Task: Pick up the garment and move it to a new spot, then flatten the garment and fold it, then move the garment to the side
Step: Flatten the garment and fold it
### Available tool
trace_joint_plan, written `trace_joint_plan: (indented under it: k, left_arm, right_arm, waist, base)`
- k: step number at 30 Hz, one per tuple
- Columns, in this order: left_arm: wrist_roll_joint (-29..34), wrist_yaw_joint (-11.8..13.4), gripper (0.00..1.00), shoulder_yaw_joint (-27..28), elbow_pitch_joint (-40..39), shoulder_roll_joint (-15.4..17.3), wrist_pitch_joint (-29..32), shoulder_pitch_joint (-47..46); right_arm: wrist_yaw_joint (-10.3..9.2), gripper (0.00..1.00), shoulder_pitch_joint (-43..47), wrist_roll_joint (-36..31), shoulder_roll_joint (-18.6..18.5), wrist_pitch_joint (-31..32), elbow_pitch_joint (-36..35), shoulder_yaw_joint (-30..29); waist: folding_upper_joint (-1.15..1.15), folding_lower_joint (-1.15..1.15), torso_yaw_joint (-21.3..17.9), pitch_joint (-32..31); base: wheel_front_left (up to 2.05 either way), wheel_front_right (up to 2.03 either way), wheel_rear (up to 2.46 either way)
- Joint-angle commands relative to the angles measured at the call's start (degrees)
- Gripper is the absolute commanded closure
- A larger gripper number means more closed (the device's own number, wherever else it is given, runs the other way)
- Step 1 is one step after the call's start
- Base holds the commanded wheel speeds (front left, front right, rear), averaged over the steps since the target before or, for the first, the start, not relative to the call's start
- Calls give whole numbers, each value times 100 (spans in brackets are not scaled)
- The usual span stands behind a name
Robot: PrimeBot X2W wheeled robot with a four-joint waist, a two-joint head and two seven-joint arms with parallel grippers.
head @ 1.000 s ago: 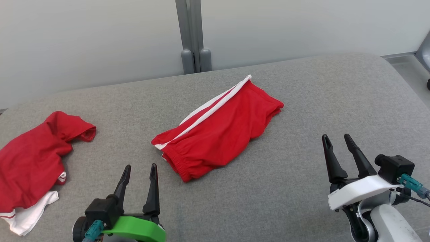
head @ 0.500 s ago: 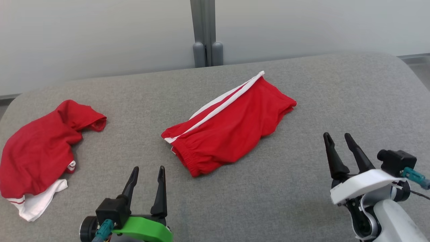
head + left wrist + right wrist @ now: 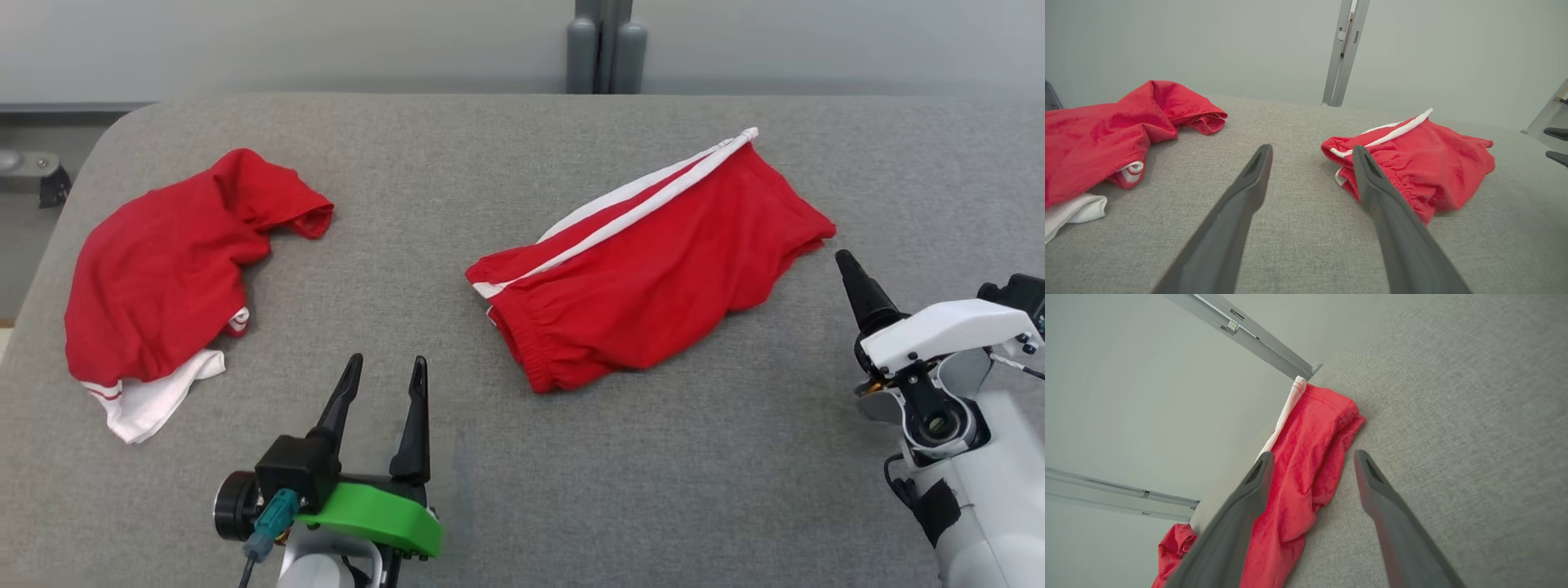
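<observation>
A padded surface covered in grey woven cloth, with a rounded corner, carries two garments. At the far left lies a crumpled red garment of soft jersey. It is bunched into folds, one open cuff pointing toward the middle and a white, red-striped hem sticking out at its near edge. Right of it, at the near edge, the left gripper hovers on its green mount, its two tapered dark fingers spread wide with nothing between them. Centre-right lie the folded red shorts, a slanted oblong. The gathered elastic waistband faces the left gripper, and two white stripes run along the far edge. At the right, the right gripper is rolled on its side above the cloth with its jaws wide apart and empty, just beside the shorts' right hem.
</observation>
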Motion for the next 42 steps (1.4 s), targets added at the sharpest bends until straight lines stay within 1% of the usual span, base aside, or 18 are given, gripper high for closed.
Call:
trace_joint_plan:
  k: [1, 7, 13, 19, 28, 29, 30, 38, 42]
  left_arm:
    - [5, 8, 0, -19, -23, 16, -4, -115]
    - [-36, 26, 0, -178, -13, 15, -4, -265]
    - [-126, 83, 0, -376, -38, 15, -4, -374]
    - [-199, 148, 0, -549, -75, 15, -4, -452]
    - [-265, 235, 0, -660, -108, 15, -4, -591]
    - [-267, 245, 0, -663, -106, 15, -4, -605]
    - [-268, 246, 0, -666, -102, 15, -4, -613]
    - [-289, 264, 0, -664, -52, 15, -4, -626]
    - [-292, 256, 0, -628, -21, 15, -4, -592]
  right_arm:
    - [2, 0, -169, 87, -55, 88, 152, -81]
    - [2, 0, -782, 321, -118, 461, 1040, -339]
    - [1, 0, -1191, 307, -188, 674, 1742, -410]
    - [-2, 0, -1454, 250, -186, 744, 2148, -351]
    - [-1, 0, -1858, 280, -145, 946, 2437, -218]
    - [-1, 65, -1901, 248, -159, 921, 2462, -190]
    - [-1, 100, -1927, 224, -179, 861, 2478, -173]
    - [-3, 100, -1918, 158, -303, 451, 2290, -22]
    - [-3, 100, -1803, 182, -400, 115, 2098, 46]
  waist:
    - [0, 0, 404, 384]
    - [0, 0, 678, 683]
    - [0, 0, 889, 898]
    - [0, 0, 1030, 1040]
    - [0, 0, 1152, 1209]
    - [0, 0, 1155, 1218]
    - [0, 0, 1156, 1223]
    - [0, 0, 1101, 1147]
    - [0, 0, 1024, 1023]
  base:
    - [0, 0, 0]
    - [0, 0, 0]
    - [0, 0, 0]
    - [0, 0, 0]
    - [0, 0, 0]
    - [0, 0, 0]
    - [0, 0, 0]
    - [0, 0, 0]
    - [0, 0, 0]
